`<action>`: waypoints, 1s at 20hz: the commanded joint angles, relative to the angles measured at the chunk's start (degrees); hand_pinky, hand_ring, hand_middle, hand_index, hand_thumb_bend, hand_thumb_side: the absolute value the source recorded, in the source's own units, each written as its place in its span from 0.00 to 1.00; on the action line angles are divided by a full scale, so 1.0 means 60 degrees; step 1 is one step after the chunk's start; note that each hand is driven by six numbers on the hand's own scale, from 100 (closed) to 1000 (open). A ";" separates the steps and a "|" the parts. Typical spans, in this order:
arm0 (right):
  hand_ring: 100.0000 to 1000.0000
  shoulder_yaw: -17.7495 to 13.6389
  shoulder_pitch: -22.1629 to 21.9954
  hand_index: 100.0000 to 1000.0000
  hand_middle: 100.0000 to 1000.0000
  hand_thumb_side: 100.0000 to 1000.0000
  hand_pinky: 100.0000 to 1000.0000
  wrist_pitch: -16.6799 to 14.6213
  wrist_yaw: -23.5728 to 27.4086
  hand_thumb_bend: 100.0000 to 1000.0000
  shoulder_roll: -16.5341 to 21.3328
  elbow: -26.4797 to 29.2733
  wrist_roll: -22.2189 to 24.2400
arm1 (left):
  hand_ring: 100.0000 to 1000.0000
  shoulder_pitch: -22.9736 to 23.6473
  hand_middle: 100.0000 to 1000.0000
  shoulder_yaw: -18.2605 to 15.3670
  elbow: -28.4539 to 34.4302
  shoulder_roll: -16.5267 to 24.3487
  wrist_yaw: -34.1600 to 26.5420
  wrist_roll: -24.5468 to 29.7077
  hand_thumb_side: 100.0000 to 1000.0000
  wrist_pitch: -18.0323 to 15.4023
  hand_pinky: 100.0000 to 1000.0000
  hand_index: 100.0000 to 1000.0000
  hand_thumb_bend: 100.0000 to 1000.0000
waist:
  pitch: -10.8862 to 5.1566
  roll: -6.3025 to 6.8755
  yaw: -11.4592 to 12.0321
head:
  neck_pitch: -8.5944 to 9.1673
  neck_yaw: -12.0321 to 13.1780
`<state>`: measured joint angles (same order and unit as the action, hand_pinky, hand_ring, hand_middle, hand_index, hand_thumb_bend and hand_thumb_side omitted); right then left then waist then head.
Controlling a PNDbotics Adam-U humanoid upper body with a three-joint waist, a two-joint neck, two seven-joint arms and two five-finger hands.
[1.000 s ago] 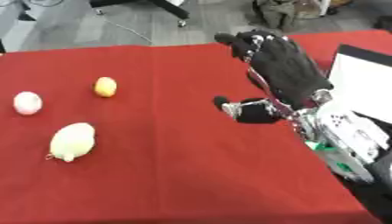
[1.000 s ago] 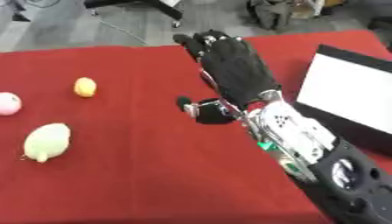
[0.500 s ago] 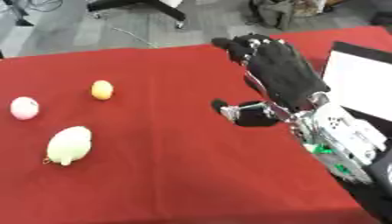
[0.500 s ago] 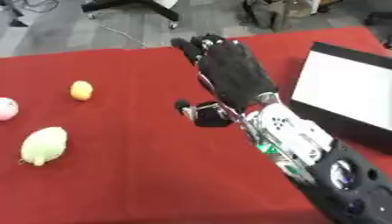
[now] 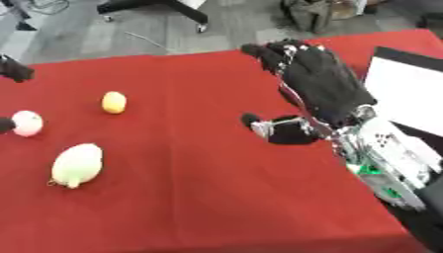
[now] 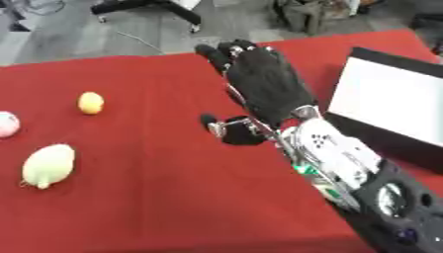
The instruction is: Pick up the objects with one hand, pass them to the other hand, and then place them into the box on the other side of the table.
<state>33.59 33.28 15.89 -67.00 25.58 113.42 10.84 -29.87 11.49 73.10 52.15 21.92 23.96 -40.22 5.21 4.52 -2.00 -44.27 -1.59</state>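
Observation:
Three objects lie on the left of the red table (image 5: 190, 188): a small yellow-orange round one (image 5: 113, 102), a pink-white ball (image 5: 27, 123) and a larger pale yellow-green one (image 5: 77, 164). My right hand (image 5: 320, 84) is black and hovers open over the middle right of the table, back up, fingers straight toward the far edge, thumb out to the left, holding nothing. It is well apart from the three objects. A box (image 6: 389, 53) with a black rim and white inside stands at the right edge. Dark parts of my left hand (image 5: 14, 70) show at the left edge, close to the pink-white ball.
Beyond the far table edge is grey floor with a chair base (image 5: 173, 7) and a bag (image 5: 316, 14). My right forearm (image 6: 346, 158), silver and black, crosses the lower right corner.
Dark parts of my left hand have appeared at the left edge beside the pink-white ball. The right hand has barely moved; the whole picture has shifted slightly.

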 commanded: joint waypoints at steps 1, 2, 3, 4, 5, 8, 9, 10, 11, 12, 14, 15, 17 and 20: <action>0.66 -0.0078 0.0166 0.90 0.53 0.26 0.12 -0.0028 0.0014 0.43 0.0053 0.0196 -0.0016 | 0.68 -0.0293 0.70 0.0101 -0.0367 -0.0011 0.0629 0.2166 0.74 -0.1958 0.71 0.89 0.42 | -0.0127 0.0005 -0.0005 | 0.0025 -0.0081; 0.66 -0.0077 0.0166 0.90 0.53 0.26 0.12 -0.0032 0.0014 0.43 0.0050 0.0196 -0.0017 | 0.68 -0.0353 0.71 0.0127 -0.0537 -0.0106 0.0851 0.2184 0.75 -0.1958 0.71 0.88 0.43 | -0.0130 0.0007 -0.0010 | 0.0025 -0.0100; 0.66 -0.0077 0.0164 0.90 0.53 0.26 0.12 -0.0035 0.0015 0.43 0.0049 0.0196 -0.0017 | 0.68 -0.0410 0.70 0.0158 -0.0693 -0.0197 0.1078 0.2186 0.76 -0.1958 0.71 0.88 0.44 | -0.0132 0.0007 -0.0015 | 0.0025 -0.0113; 0.66 -0.0078 0.0160 0.90 0.53 0.26 0.12 -0.0034 0.0014 0.43 0.0048 0.0196 -0.0017 | 0.68 -0.0463 0.70 0.0192 -0.0829 -0.0279 0.1297 0.2170 0.77 -0.1958 0.70 0.88 0.46 | -0.0135 0.0006 -0.0020 | 0.0025 -0.0130; 0.66 -0.0080 0.0158 0.90 0.53 0.26 0.12 -0.0034 0.0014 0.43 0.0047 0.0196 -0.0018 | 0.68 -0.0509 0.70 0.0235 -0.0937 -0.0347 0.1519 0.2152 0.78 -0.1958 0.70 0.88 0.48 | -0.0136 0.0005 -0.0027 | 0.0025 -0.0146; 0.66 -0.0081 0.0155 0.90 0.53 0.26 0.12 -0.0031 0.0017 0.43 0.0041 0.0196 -0.0029 | 0.68 -0.0578 0.70 0.0349 -0.1197 -0.0486 0.2120 0.2066 0.80 -0.1958 0.70 0.88 0.50 | -0.0136 0.0007 -0.0035 | 0.0025 -0.0196; 0.66 -0.0081 0.0155 0.90 0.53 0.26 0.12 -0.0031 0.0016 0.43 0.0039 0.0196 -0.0034 | 0.68 -0.0587 0.70 0.0382 -0.1291 -0.0526 0.2282 0.2033 0.80 -0.1958 0.70 0.88 0.50 | -0.0136 0.0009 -0.0038 | 0.0025 -0.0217; 0.66 -0.0078 0.0156 0.90 0.53 0.26 0.12 -0.0033 0.0018 0.43 0.0039 0.0196 -0.0034 | 0.68 -0.0597 0.70 0.0410 -0.1383 -0.0566 0.2441 0.1998 0.80 -0.1958 0.70 0.88 0.51 | -0.0137 0.0010 -0.0040 | 0.0025 -0.0232; 0.66 -0.0078 0.0155 0.90 0.53 0.26 0.12 -0.0035 0.0019 0.43 0.0038 0.0196 -0.0035 | 0.68 -0.0608 0.70 0.0435 -0.1470 -0.0613 0.2607 0.1955 0.79 -0.1958 0.70 0.88 0.51 | -0.0138 0.0010 -0.0043 | 0.0025 -0.0246; 0.66 -0.0080 0.0154 0.90 0.53 0.26 0.12 -0.0035 0.0018 0.43 0.0038 0.0196 -0.0036 | 0.67 -0.0616 0.69 0.0450 -0.1559 -0.0664 0.2779 0.1890 0.78 -0.1958 0.70 0.88 0.52 | -0.0139 0.0008 -0.0046 | 0.0025 -0.0263; 0.66 -0.0085 0.0150 0.90 0.53 0.26 0.12 -0.0034 0.0019 0.43 0.0036 0.0196 -0.0040 | 0.66 -0.0625 0.68 0.0422 -0.1779 -0.0790 0.3124 0.1669 0.75 -0.1958 0.69 0.87 0.51 | -0.0141 0.0001 -0.0047 | 0.0025 -0.0289; 0.66 -0.0086 0.0146 0.90 0.53 0.26 0.12 -0.0033 0.0021 0.43 0.0035 0.0196 -0.0042 | 0.65 -0.0632 0.67 0.0379 -0.1904 -0.0860 0.3288 0.1506 0.73 -0.1958 0.69 0.87 0.50 | -0.0141 -0.0003 -0.0045 | 0.0025 -0.0298; 0.66 -0.0088 0.0143 0.90 0.53 0.26 0.12 -0.0031 0.0023 0.42 0.0033 0.0196 -0.0049 | 0.64 -0.0648 0.67 0.0307 -0.2130 -0.0988 0.3622 0.1133 0.70 -0.1958 0.69 0.86 0.48 | -0.0140 -0.0009 -0.0043 | 0.0025 -0.0311; 0.66 -0.0092 0.0133 0.90 0.53 0.26 0.12 -0.0020 0.0028 0.42 0.0025 0.0196 -0.0066 | 0.62 -0.0694 0.64 0.0227 -0.2396 -0.1200 0.4132 0.0493 0.65 -0.1958 0.68 0.84 0.46 | -0.0133 -0.0021 -0.0048 | 0.0025 -0.0337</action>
<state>33.59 33.28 15.77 -66.96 25.45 113.42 10.67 -32.82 13.83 58.90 43.82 45.53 20.33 -43.85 5.21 4.48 -2.32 -44.27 -3.44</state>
